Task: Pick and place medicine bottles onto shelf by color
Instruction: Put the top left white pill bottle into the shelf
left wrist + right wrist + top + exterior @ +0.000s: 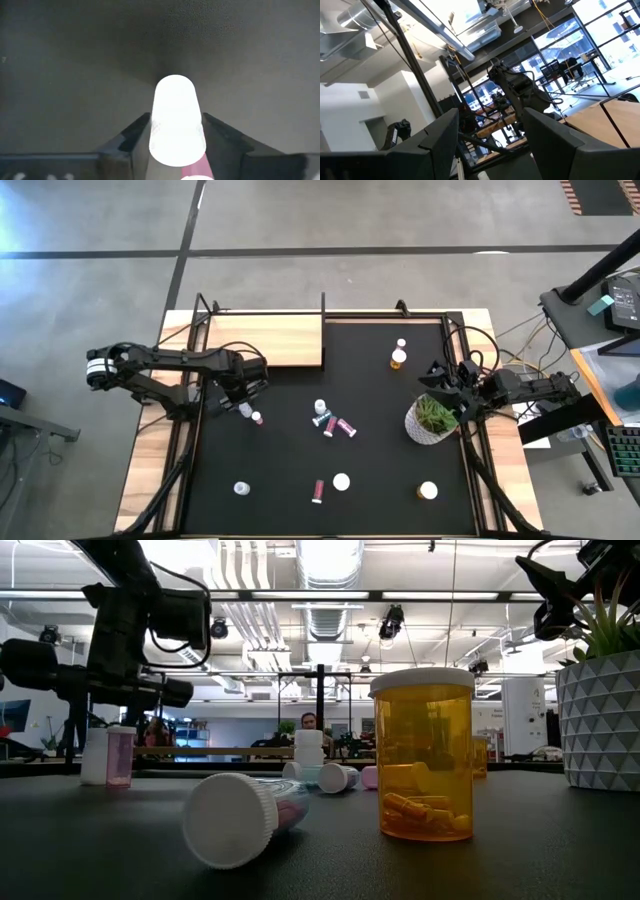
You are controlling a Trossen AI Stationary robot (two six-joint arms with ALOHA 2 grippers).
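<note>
The small white cylindrical bottle [177, 122] stands upright on the black table mat [300, 405], just off the near corner of the pale light-wood shelf board [265, 340]. In the left wrist view its long axis runs straight toward the camera, so only its glaring white top and sides show, with no label readable. The left gripper [176, 135] has its two dark fingers [134, 134] right against the bottle's sides, closed on it. A pink white-capped bottle [257, 418] stands just beside it on the side away from the shelf; in the wrist view only a cut-off pink sliver of it shows.

Farther from the shelf, two magenta bottles [340, 426] lie on their sides mid-mat. An amber pill bottle [422, 752] fills the low view, pills visible inside, no writing legible.

The right gripper [490, 137] hangs well away from the shelf, by the white faceted plant pot [432, 420], fingers apart and empty.
</note>
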